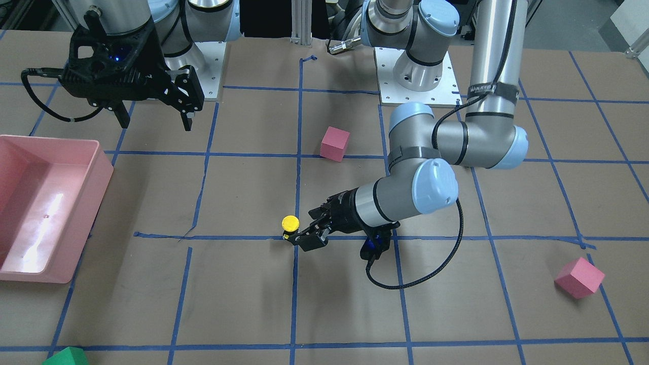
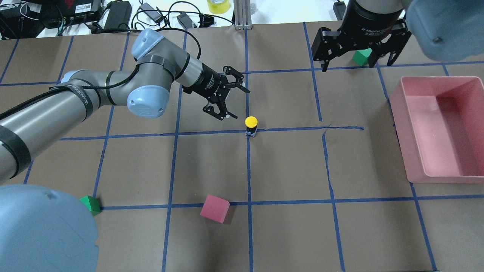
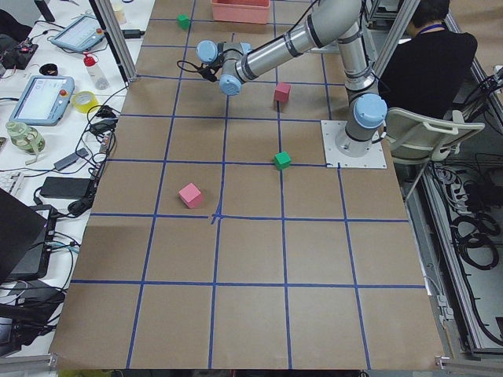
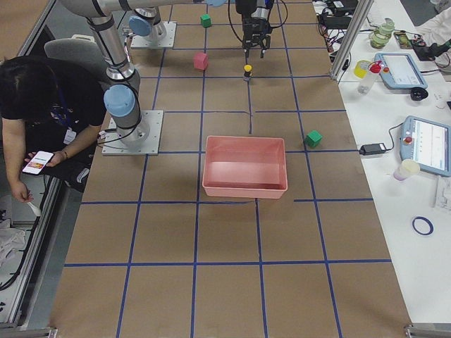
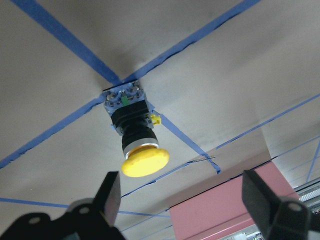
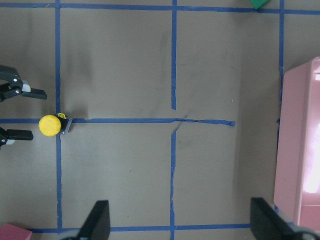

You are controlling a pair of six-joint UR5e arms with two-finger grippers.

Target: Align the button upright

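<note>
Squarely upright on a tape crossing (image 5: 116,81), the button (image 2: 251,123); left pincer (image 2: 237,104) wide just beside it, right pincer (image 1: 155,124) wide too.

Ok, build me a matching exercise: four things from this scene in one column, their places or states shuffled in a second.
Things:
1. button
2. left claw
3. right claw
4. pink bin

Places or states:
A. open, held high, far from the button
B. standing upright, yellow cap on top, on a crossing of blue tape
C. empty, on the robot's right side
D. open, low, close beside the button

Pairs: 1-B; 2-D; 3-A; 4-C
</note>
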